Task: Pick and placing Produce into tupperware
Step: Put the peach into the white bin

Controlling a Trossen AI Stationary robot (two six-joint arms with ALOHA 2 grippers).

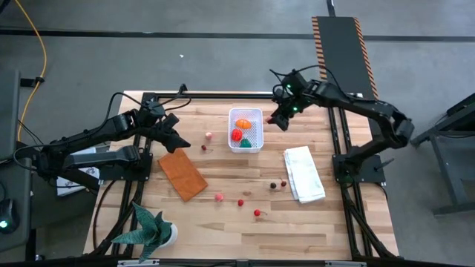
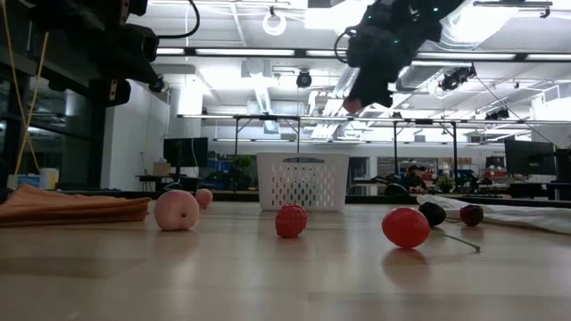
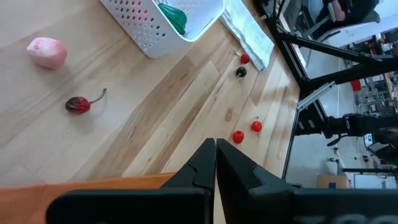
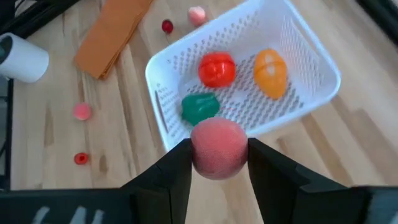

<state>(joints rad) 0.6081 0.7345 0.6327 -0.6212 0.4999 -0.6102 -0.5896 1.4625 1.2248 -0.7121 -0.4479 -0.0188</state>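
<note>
Right pincer (image 4: 218, 163) was held in the air just beside the right edge of the tupperware (image 1: 246, 128), and a round pink fruit (image 4: 218, 148) was clamped between its two dark fingers. In the low view this pincer (image 2: 355, 102) was seen high above the worktop (image 1: 223, 222), with the pink piece at its tip.

Left pincer (image 3: 216, 163) was kept over the left part of the worktop, above the edge of the orange-brown flat rectangle (image 1: 182, 173), with its fingers pressed together and nothing between them.

Inside the white tub an orange piece (image 4: 270, 73), a red tomato-like ball (image 4: 217, 68) and a green piece (image 4: 199, 107) were seen. The tub was standing near the far middle of the worktop.

The other produce was lying loose on the wood: a pale pink piece (image 1: 210, 136) and a dark red cherry (image 1: 204, 147) to the left of the tub, a dark berry (image 1: 273, 185) and a red one (image 1: 283, 183) just beside the folded white cloth (image 1: 303, 173), and small red and pink pieces (image 1: 240, 202) nearer the front edge. A green spiky plant (image 1: 151, 228) was standing at the front left corner.
</note>
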